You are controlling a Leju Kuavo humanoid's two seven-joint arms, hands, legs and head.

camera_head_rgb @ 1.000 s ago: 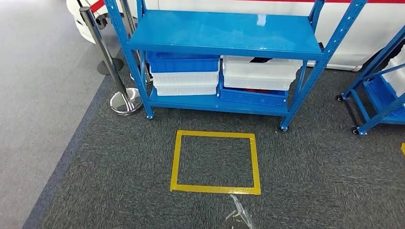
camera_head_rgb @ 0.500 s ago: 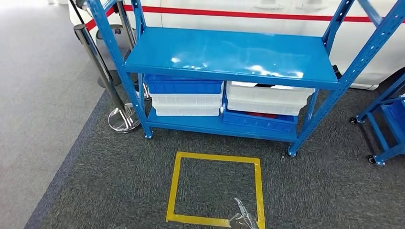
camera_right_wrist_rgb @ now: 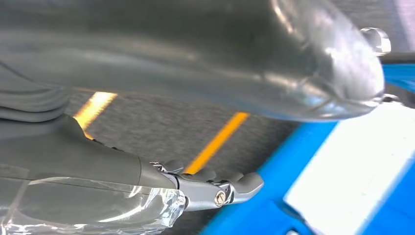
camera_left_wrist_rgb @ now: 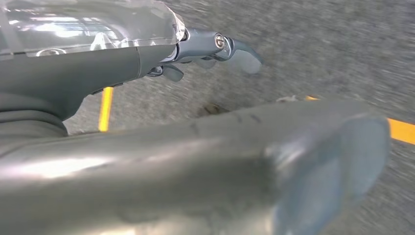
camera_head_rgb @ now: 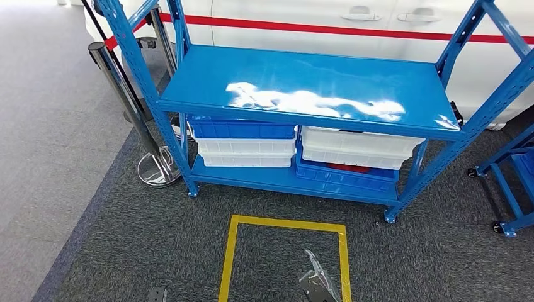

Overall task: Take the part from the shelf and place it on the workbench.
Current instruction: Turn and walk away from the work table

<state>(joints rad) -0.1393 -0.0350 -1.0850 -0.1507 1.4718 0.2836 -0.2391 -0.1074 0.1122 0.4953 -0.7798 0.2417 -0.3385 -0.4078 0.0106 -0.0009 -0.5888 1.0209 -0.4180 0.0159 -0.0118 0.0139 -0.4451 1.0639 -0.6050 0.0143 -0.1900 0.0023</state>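
Shelf (camera_head_rgb: 302, 94) ahead, right hand (camera_head_rgb: 317, 283) (empty) low

Bright, even overhead light; white glare patch on blue shelf top (camera_head_rgb: 308, 100). Head view sharp. Both wrist views motion-blurred, esp. carpet (camera_left_wrist_rgb: 318, 44).

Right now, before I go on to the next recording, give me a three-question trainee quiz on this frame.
1. True or false: the top board of the blue shelf carries a part.
2. Which bin sits on top of the left-hand stack on the lower level? A) blue bin B) white bin C) red bin
3. Fill in: the yellow tape square on the floor lies ___ the shelf, on the robot's side.

Key:
1. False; the board is bare, showing only glare.
2. A, the blue bin, above a white bin.
3. In front of.
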